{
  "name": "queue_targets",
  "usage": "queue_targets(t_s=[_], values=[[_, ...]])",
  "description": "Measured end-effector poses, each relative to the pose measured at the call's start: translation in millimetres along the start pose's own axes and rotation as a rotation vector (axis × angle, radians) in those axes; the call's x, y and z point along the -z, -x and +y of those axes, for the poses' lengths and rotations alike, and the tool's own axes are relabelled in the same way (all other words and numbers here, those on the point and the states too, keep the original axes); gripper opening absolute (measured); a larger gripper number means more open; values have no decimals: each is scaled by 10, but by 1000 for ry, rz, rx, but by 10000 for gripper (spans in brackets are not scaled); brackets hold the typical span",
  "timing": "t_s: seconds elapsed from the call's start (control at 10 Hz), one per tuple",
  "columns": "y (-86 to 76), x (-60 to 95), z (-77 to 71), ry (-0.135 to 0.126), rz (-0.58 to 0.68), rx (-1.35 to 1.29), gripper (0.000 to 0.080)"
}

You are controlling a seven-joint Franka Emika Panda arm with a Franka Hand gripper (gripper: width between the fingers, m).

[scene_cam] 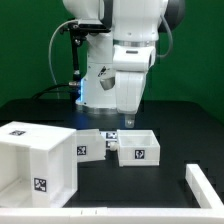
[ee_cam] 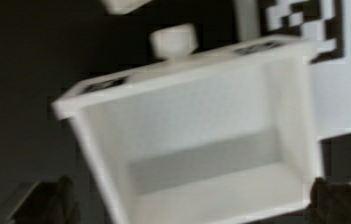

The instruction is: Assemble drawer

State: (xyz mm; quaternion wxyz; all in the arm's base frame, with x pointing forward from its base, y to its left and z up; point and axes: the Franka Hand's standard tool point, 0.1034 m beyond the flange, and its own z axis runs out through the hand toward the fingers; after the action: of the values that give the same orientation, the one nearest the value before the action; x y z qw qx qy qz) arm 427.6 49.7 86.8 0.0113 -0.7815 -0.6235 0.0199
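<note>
The drawer (scene_cam: 138, 148) is a small white open-topped tray with a black-and-white tag on its front face, at the table's middle. A second small white tray (scene_cam: 92, 143) with a tag sits just to its left in the exterior view. My gripper (scene_cam: 126, 119) hangs just above the drawer's back rim. In the wrist view the drawer (ee_cam: 198, 130) fills the frame, open side toward the camera. My gripper (ee_cam: 193, 205) is open and empty, and its dark fingertips (ee_cam: 47, 200) stand wide apart, one at each side of the tray.
A large white hollow cube casing (scene_cam: 38, 160) with tags stands at the exterior view's front left. A long white bar (scene_cam: 203, 185) lies at the front right. The wrist view shows a small white peg (ee_cam: 170, 40) and a tagged white surface (ee_cam: 305, 25) beyond the drawer.
</note>
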Motion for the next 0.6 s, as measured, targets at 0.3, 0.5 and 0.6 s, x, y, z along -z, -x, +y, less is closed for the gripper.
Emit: queue_targets(t_s=[0.3,0.5,0.6], values=[[17,-32,-31,-3,1,1,649],[4,-6,10,6,2,-1,649],[-77,134,235,54,7,7,649]])
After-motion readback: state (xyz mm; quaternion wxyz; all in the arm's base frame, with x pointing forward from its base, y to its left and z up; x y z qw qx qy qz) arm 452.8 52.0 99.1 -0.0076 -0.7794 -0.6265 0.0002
